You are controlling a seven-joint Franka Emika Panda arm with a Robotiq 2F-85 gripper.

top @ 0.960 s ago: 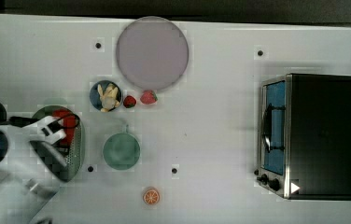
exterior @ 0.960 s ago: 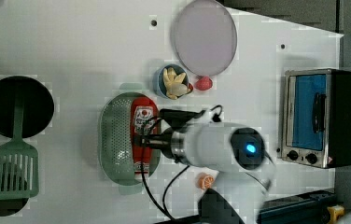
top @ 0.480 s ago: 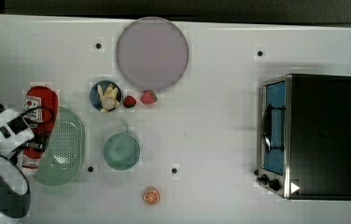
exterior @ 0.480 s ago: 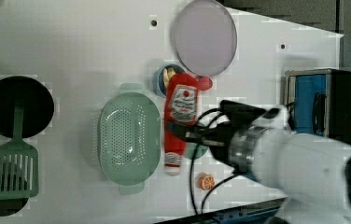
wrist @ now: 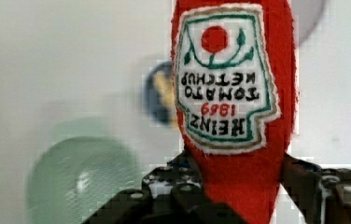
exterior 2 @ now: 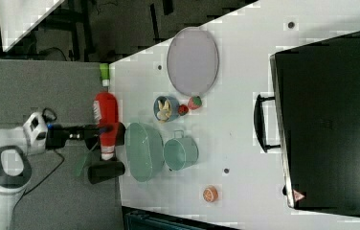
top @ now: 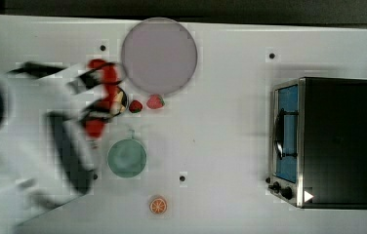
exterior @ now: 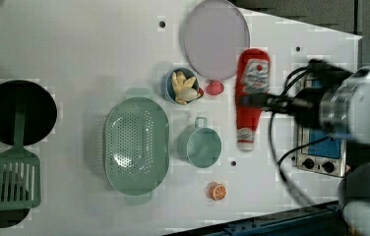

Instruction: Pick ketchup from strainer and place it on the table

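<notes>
The ketchup [exterior: 251, 98], a red bottle with a white label, hangs in the air with my gripper [exterior: 252, 102] shut around its narrow half. In the left view it sits to the right of the teal cup [exterior: 200, 145], cap end toward the left view's bottom. The wrist view has the ketchup [wrist: 229, 93] close up, with dark fingers [wrist: 304, 177] on either side of it. The pale green strainer [exterior: 136, 145] lies on the white table [exterior: 75, 49] with nothing in it. In the right view the ketchup [exterior 2: 105, 122] shows left of the strainer [exterior 2: 143, 151].
A lilac plate [exterior: 215, 39], a blue bowl of food [exterior: 183, 87], a strawberry [exterior: 215, 88] and an orange slice [exterior: 217, 191] lie near the cup. A toaster oven [top: 328, 141] stands at the top view's right. A black pan [exterior: 18, 110] and green spatula [exterior: 13, 182] sit at the left view's left.
The ketchup has left the strainer in my gripper's hold. In the left view it has travelled right, past the cup, and the strainer is now bare.
</notes>
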